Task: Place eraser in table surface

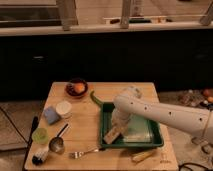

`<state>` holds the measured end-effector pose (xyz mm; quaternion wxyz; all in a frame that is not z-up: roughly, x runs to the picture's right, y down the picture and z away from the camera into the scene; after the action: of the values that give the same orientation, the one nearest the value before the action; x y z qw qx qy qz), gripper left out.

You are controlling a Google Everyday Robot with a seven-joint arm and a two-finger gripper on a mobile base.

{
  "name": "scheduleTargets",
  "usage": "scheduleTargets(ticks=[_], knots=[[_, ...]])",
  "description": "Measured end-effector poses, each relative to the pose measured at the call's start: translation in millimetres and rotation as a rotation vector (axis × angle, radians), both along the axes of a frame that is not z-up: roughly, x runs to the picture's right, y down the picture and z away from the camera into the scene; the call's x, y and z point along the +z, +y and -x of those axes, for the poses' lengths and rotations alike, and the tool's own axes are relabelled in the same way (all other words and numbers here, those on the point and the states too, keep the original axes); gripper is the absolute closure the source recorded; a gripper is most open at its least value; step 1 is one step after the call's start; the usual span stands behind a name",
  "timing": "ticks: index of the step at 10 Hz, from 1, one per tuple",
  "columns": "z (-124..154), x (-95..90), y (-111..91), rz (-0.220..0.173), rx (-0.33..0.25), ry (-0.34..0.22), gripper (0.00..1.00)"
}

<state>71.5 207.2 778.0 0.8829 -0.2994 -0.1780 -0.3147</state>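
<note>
Beige block eraser (pixel 112 134) under gripper (pixel 118 123)

Dark cabinet fronts (pixel 100 55) behind; pale window frames (pixel 67 12) above; grey floor (pixel 12 125).

Eraser (pixel 112 134), beige elongated block with paler top face, lying tilted diagonally at the front left corner of the green tray, gripper (pixel 118 125) positioned just above it, table surface (pixel 85 122), pale wood, rounded corners

A tan eraser (pixel 112 135) lies in the green tray (pixel 155 141). Above the tray hangs the white gripper (pixel 119 121); the table surface (pixel 90 125) beneath the tray is pale wood.
</note>
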Motion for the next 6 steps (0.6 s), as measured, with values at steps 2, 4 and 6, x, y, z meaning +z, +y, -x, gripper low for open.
scheduleTargets(ticks=[2,4,6], knots=[[-5.1,-5.6,-8.0,-0.012,-0.004,0.011,1.0],[-4.5,-8.9,-15.4,-0.025,-0.012,0.01,1.0],[-1.5,-13.8,-24.5,-0.033,-0.031,0.003,1.0]])
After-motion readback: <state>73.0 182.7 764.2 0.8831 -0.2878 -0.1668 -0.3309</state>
